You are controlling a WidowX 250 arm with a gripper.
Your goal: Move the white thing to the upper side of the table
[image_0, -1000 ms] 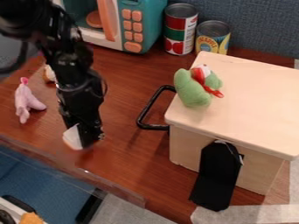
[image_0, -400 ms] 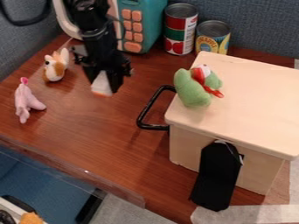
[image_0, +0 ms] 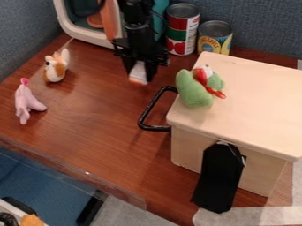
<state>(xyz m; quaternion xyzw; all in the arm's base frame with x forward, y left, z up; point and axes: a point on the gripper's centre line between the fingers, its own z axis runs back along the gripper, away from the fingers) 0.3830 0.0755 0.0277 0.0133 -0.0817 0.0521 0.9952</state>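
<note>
Currently, the jaws [image_0: 140,75] grip the white thing [image_0: 138,74] near the red-and-green can [image_0: 182,30].

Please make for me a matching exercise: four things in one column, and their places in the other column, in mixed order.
1. white thing
2. green toy
3. pink toy
4. two cans

A. at the back, right of the toy microwave
B. on the box
C. in the gripper
D. on the table, at the left

Pairs: 1-C, 2-B, 3-D, 4-A
</note>
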